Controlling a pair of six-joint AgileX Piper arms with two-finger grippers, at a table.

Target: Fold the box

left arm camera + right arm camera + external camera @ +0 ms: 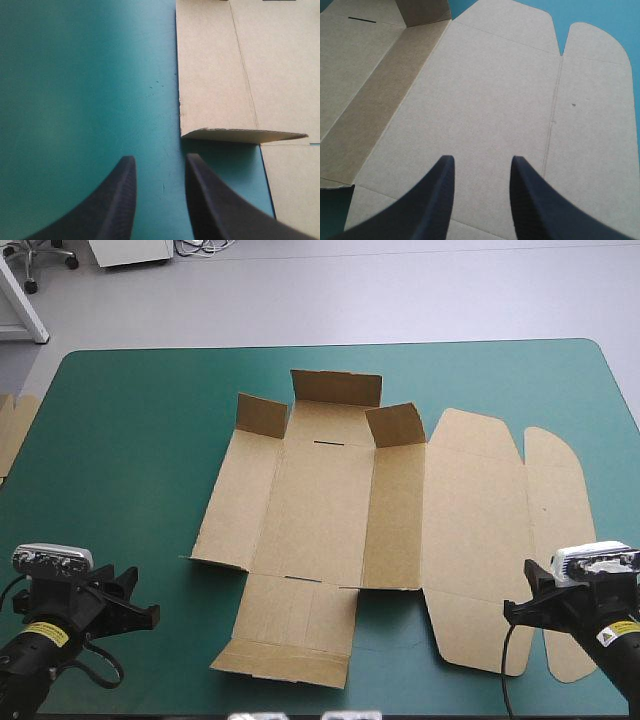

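The brown box [320, 500] lies opened out as a cut sheet in the middle of the teal-green cover. At its far end a wall [337, 388] and two small corner flaps [262, 415] stand raised. The lid panel [475, 530] lies flat at the right. My left gripper [140, 605] is open over bare cover near the sheet's left near corner [240, 135], which lifts slightly ahead of the left gripper [159, 162]. My right gripper [520, 595] is open above the lid panel [485, 90]; the right gripper [481, 162] holds nothing.
An edge of more brown board [12, 430] shows at the table's left edge. Bare teal-green cover [130, 460] stretches between that board and the box. The sheet's near flap [295, 630] reaches toward the front edge of the table.
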